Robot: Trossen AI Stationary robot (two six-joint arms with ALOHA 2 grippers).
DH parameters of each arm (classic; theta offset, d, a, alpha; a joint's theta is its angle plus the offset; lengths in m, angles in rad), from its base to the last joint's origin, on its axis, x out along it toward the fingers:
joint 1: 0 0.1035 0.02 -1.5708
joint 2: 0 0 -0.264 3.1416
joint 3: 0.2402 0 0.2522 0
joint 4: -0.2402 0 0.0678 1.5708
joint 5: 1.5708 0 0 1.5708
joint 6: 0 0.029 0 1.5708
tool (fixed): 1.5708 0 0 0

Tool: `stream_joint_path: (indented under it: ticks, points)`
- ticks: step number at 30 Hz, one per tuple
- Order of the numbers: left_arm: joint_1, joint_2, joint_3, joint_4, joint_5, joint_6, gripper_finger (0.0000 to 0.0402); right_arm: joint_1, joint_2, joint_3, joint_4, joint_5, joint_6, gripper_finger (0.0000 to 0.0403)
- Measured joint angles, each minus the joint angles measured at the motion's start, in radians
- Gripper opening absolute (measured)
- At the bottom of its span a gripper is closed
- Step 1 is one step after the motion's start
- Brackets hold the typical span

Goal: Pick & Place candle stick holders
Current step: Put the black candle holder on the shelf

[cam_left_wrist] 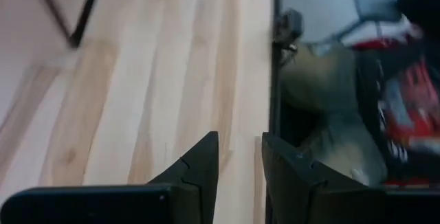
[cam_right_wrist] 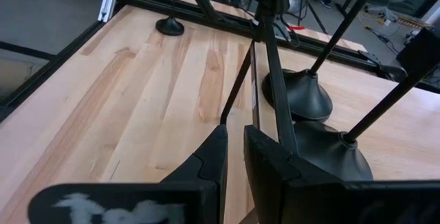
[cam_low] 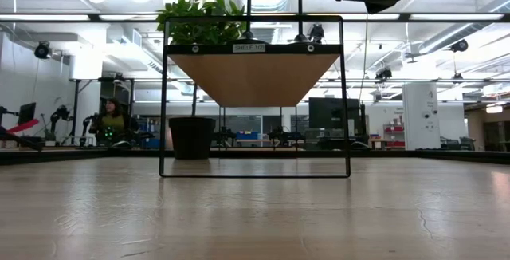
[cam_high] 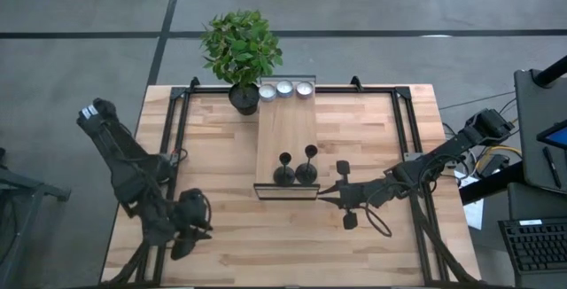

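Two black candle stick holders (cam_high: 283, 174) (cam_high: 306, 170) stand upright on their domed bases at the near end of a raised wooden shelf (cam_high: 288, 125). They also show in the right wrist view (cam_right_wrist: 302, 95) (cam_right_wrist: 330, 154). A third holder stands on the table. My right gripper (cam_high: 321, 191) (cam_right_wrist: 236, 145) hovers beside the shelf's near right corner, level with the shelf top. Its fingers are a narrow gap apart with nothing between them. My left gripper (cam_high: 183, 246) (cam_left_wrist: 240, 155) waits at the table's near left edge, slightly open and empty.
Three tealights (cam_high: 284, 88) sit at the shelf's far end. A potted green plant (cam_high: 241, 45) stands on the table at the shelf's far left corner. The shelf hangs in a black metal frame (cam_low: 163, 92), and its posts stand close in front of my right gripper (cam_right_wrist: 275, 80). Black rails run along the table's edges.
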Motion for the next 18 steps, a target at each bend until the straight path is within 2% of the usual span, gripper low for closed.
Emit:
stream_joint_path:
  ticks: [2, 5, 9, 14, 18]
  points:
    - [-0.001, 0.005, 0.0, -0.002, -0.035, -0.062, 0.0107, 0.0, 0.0, 0.0, 0.0, 0.0, -0.001, 0.0043]
    - [0.0, 0.021, -0.002, 0.016, -0.073, -0.045, 0.0107, 0.0, 0.0, 0.0, 0.0, 0.0, -0.001, 0.0043]
    - [0.0, 0.024, -0.011, -0.03, 0.05, -0.133, 0.0107, 0.0, 0.0, 0.0, 0.0, 0.0, 0.004, 0.0043]
    - [0.002, 0.01, -0.009, -0.089, 0.119, -0.231, 0.0107, 0.0, 0.0, 0.0, 0.005, 0.0, -0.004, 0.0043]
    - [0.012, 0.001, -0.009, -0.135, 0.231, -0.288, 0.0107, 0.0, 0.0, 0.0, 0.022, 0.0, -0.004, 0.0043]
